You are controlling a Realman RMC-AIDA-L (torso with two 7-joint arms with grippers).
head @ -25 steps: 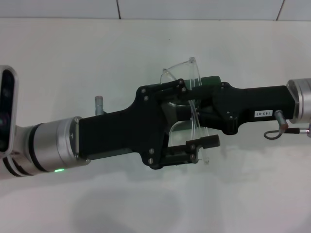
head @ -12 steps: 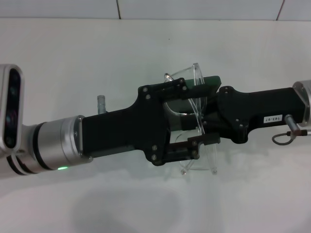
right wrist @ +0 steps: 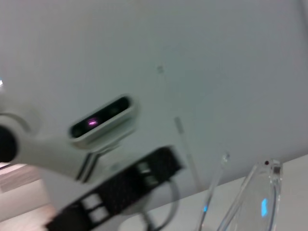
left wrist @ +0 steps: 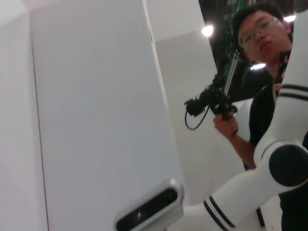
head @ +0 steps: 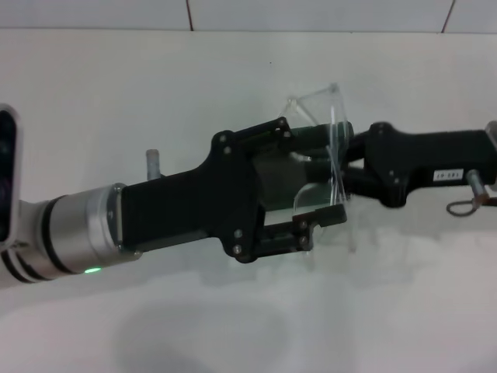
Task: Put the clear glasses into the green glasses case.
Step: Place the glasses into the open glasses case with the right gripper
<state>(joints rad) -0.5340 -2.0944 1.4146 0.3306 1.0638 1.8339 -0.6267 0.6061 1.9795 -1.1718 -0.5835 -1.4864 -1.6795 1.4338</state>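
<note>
Overhead, the count is short: one pair of clear glasses (head: 330, 148), one green glasses case (head: 318, 134), and two grippers meeting over a white table (head: 116, 93). The left gripper (head: 299, 183) reaches in from the left side with its two fingers spread wide, one finger up by the case and the other, lower finger (head: 311, 225) nearer the robot. It is released, gripping nothing; the glasses sit in the gap between its fingers, and the case lies on the table below. Whether the lower finger touches the lens cannot be told.

The right gripper (head: 353, 159) comes in from the right side and meets the glasses at their middle. Its fingertips are hidden behind the lens and the left gripper's frame, but it is clenched on the glasses.

The glasses stand on edge, tilted, with their long axis running roughly away from the robot. The wraparound lens faces the left gripper, and one thin clear arm (head: 311, 99) slants off at the far end. Much of the dark green case shows, under and behind the far part of the glasses, partly covered by the left gripper. Whether the case is open cannot be seen.

In the right wrist view, the clear glasses (right wrist: 250, 202) show close up, with their thin arms rising beside the lens.
</note>
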